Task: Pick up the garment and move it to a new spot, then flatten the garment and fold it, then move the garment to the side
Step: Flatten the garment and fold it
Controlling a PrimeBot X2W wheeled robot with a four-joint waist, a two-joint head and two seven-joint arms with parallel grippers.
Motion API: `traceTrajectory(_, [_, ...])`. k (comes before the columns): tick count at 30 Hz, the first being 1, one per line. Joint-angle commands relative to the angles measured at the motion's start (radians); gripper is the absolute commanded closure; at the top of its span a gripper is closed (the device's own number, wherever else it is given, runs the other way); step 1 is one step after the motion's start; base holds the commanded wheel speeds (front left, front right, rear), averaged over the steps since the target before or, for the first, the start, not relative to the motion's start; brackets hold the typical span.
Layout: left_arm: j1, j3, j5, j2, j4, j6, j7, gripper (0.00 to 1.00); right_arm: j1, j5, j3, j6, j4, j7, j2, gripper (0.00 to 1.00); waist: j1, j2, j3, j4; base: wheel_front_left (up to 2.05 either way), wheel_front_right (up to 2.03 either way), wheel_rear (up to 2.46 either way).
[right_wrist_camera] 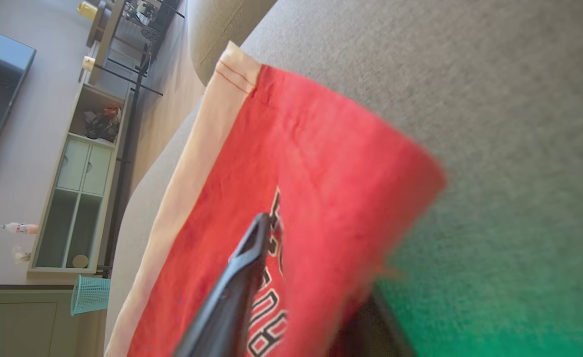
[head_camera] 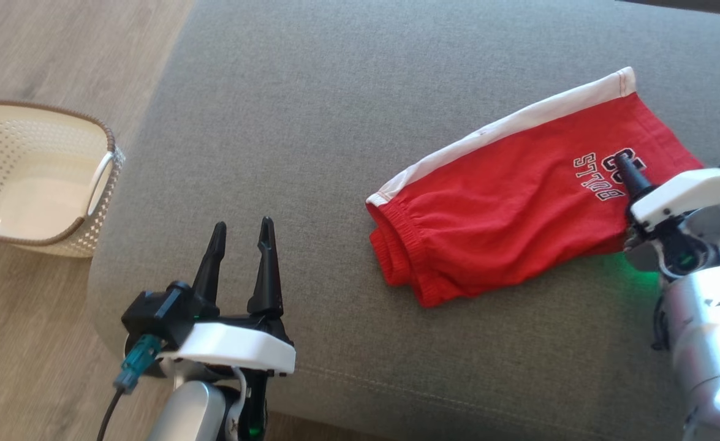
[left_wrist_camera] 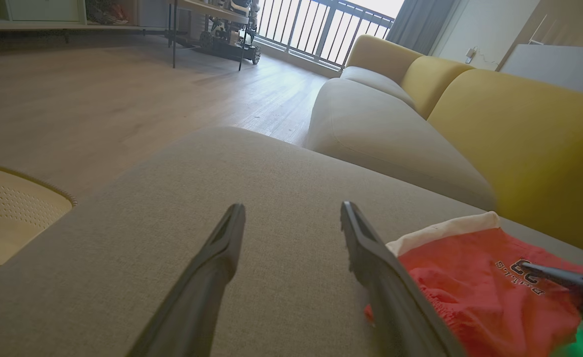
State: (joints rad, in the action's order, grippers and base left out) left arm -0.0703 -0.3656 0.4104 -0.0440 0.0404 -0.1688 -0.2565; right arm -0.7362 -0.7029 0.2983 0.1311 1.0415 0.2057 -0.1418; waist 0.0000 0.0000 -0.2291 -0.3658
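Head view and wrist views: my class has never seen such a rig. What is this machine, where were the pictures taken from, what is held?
A wheeled robot with two arms. The head view looks down from its head; each wrist view looks along that arm's fingers. Red shorts lie on a grey sofa cushion; a pale basket stands on the floor. The left pincer is open and empty. The right pincer has one finger on the shorts; whether it grips them, I cannot tell.

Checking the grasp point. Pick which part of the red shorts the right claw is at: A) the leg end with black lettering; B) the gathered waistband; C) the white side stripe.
A: one finger of the right claw lies across the black lettering on the red shorts.
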Motion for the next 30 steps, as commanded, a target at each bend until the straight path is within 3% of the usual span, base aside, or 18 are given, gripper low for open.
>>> traceTrajectory(1, [-0.030,0.032,-0.004,-0.006,-0.034,-0.011,-0.005,0.00,0.024,-0.003,-0.030,0.000,0.005,-0.002,0.036,1.00,0.0000,0.0000,0.006,0.006,0.00,0.00,0.00])
traceTrajectory(14, [0.004,0.033,-0.013,-0.006,-0.018,-0.001,-0.005,0.00,0.166,-0.189,-0.046,0.000,-0.173,-0.231,0.089,1.00,0.0000,0.0000,0.098,0.110,0.00,0.00,0.00])
traceTrajectory(19, [0.027,0.031,0.007,-0.006,-0.008,-0.003,-0.005,0.00,0.207,-0.240,-0.030,0.000,-0.101,-0.315,0.091,1.00,0.0000,0.0000,0.136,0.143,0.00,0.00,0.00])
traceTrajectory(24, [0.036,0.033,0.025,-0.006,-0.002,0.000,-0.005,0.00,0.195,-0.217,-0.118,0.000,-0.019,-0.346,0.091,1.00,0.0000,0.0000,0.148,0.172,0.00,0.00,0.00])
traceTrajectory(30, [0.023,0.032,0.015,-0.006,-0.001,-0.002,-0.005,0.00,0.145,-0.165,-0.152,0.000,0.036,-0.410,0.091,1.00,0.0000,0.0000,0.141,0.183,0.00,0.00,0.00])
